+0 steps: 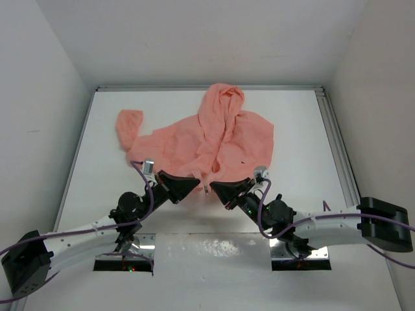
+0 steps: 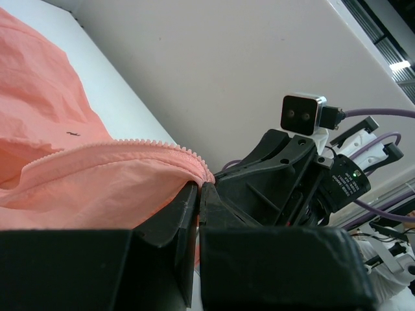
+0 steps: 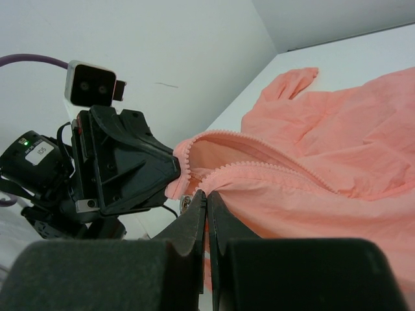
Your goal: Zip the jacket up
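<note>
This looks like a robot lab or test room, not a home. A left arm (image 1: 78, 238) and a right arm (image 1: 331, 223), both robot arms, are bolted at the near edge of a plain white table (image 1: 97, 152), which has bare white walls (image 1: 39, 78) close around it and a metal rail (image 1: 338, 146) down its right side. Purple cables (image 2: 382, 112) run along the arms, a small camera (image 2: 302, 114) sits on a wrist, and a pink jacket (image 1: 188, 142) lies spread on the table.
</note>
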